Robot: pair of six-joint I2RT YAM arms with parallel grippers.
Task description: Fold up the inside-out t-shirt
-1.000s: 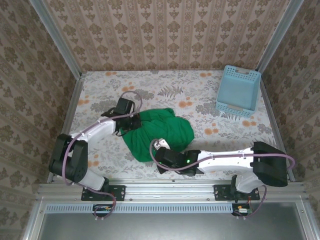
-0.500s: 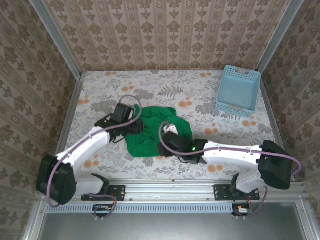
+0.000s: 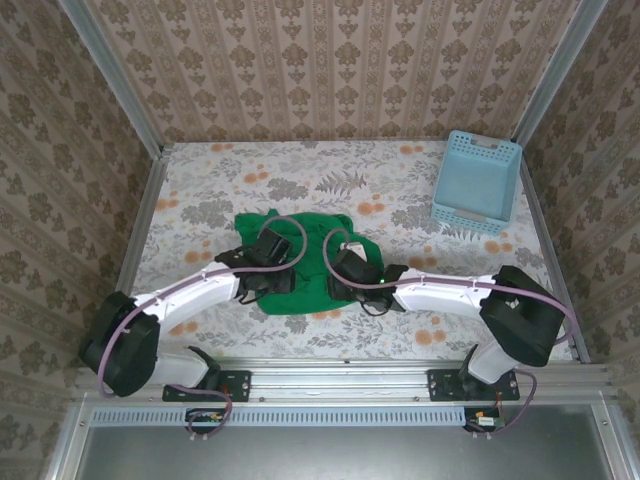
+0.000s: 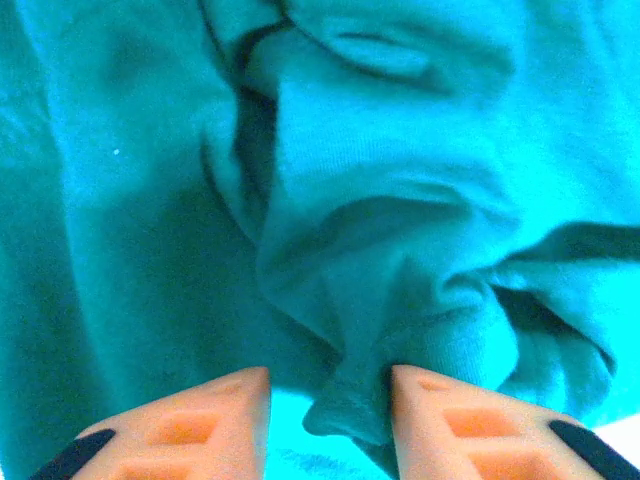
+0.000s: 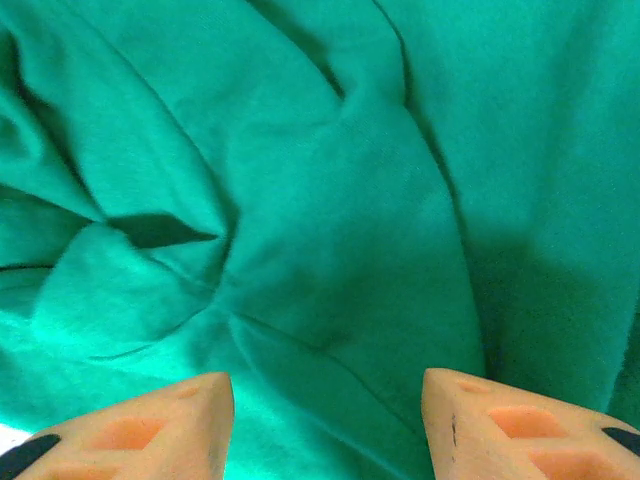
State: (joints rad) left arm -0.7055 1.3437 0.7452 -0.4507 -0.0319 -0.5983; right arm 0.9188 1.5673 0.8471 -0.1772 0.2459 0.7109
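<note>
The inside-out t-shirt [image 3: 315,228] is a bright green, wrinkled heap at the middle of the table. Both grippers hang over its near part, close together. My left gripper [image 3: 278,274] is on the heap's left side and my right gripper [image 3: 336,280] on its right side. In the left wrist view the left gripper [image 4: 330,385] is open. A bunched fold of the t-shirt [image 4: 400,200] lies between the jaws, against the right finger [image 4: 450,420], with a gap to the left one. My right gripper [image 5: 328,390] stands partly open just above smooth green t-shirt cloth [image 5: 330,200], holding nothing.
A light blue lattice basket [image 3: 477,182] stands at the back right corner. The floral tabletop [image 3: 200,190] is bare to the left, behind and to the right of the heap. Patterned walls and metal rails close in the table on three sides.
Both grippers have gone from shut to open. They have come together over the shirt, and the left jaws are now closing on a fold. The shirt is still a heap in about the same place.
</note>
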